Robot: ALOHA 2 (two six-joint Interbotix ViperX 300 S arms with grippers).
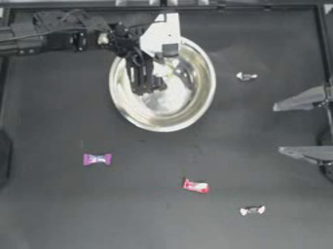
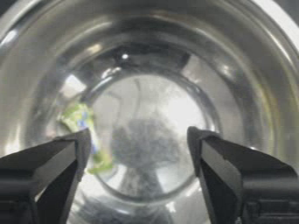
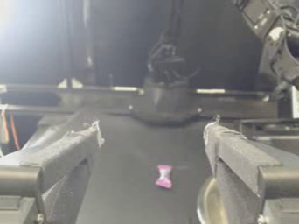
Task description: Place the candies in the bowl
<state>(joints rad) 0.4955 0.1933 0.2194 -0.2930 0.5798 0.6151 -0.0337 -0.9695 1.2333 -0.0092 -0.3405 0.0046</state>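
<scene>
Above the bowl (image 1: 162,87), upper middle, the left gripper (image 2: 139,144) is spread wide; the green candy (image 2: 79,120) seems released (possibly clinging), so it could be dragged out.

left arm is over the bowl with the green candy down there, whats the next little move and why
Probably lift the left hand straight up out of the bowl. Its jaws are open and the green candy lies loose on the bowl's inner wall beside one finger, so that drop looks done. The purple candy waits on the table. The right hand sits at the right edge.
</scene>
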